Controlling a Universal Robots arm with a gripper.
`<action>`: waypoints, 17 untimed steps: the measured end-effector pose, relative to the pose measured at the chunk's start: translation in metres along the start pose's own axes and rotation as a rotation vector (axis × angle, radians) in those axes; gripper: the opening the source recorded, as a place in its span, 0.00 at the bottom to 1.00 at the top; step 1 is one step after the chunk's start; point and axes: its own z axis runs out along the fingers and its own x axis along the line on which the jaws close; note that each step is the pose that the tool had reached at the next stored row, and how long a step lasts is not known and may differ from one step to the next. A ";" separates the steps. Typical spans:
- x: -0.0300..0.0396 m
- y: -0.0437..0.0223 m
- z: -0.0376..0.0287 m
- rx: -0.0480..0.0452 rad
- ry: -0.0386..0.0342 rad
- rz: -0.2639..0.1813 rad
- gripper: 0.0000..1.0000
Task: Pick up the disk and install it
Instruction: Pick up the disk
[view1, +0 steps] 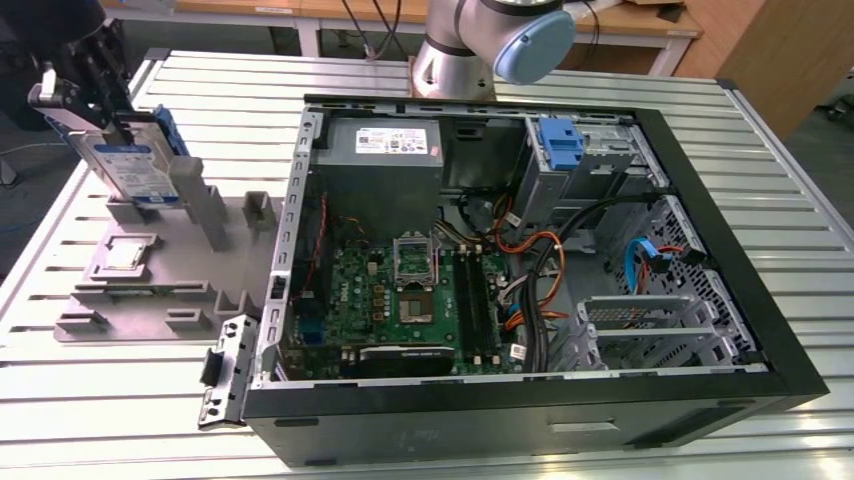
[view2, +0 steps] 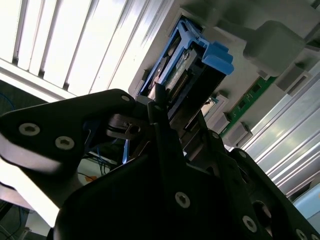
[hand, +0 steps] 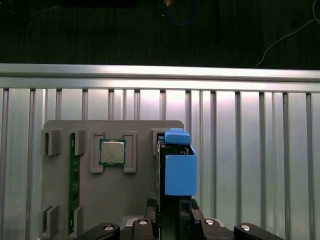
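End effector (hand: 171, 209) clamped on the upright disk (view1: 128, 168) (edge-on in the first wrist view) — label hidden there.

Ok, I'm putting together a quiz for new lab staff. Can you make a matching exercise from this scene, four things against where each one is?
Things:
1. disk
2. processor chip
3. blue bracket
4. power supply box

Places:
A. flat in a recess of the grey tray
B. on the drive bay of the case
C. upright in the gripper
D. in a corner of the case, label showing

Pairs: 1-C, 2-A, 3-B, 4-D
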 end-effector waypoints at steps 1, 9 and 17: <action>0.0000 0.0000 -0.0002 0.0000 0.0001 0.000 0.35; 0.0000 0.0000 -0.0009 0.0000 0.0001 0.000 0.35; -0.0005 -0.0003 -0.0090 -0.0001 0.0015 0.000 0.35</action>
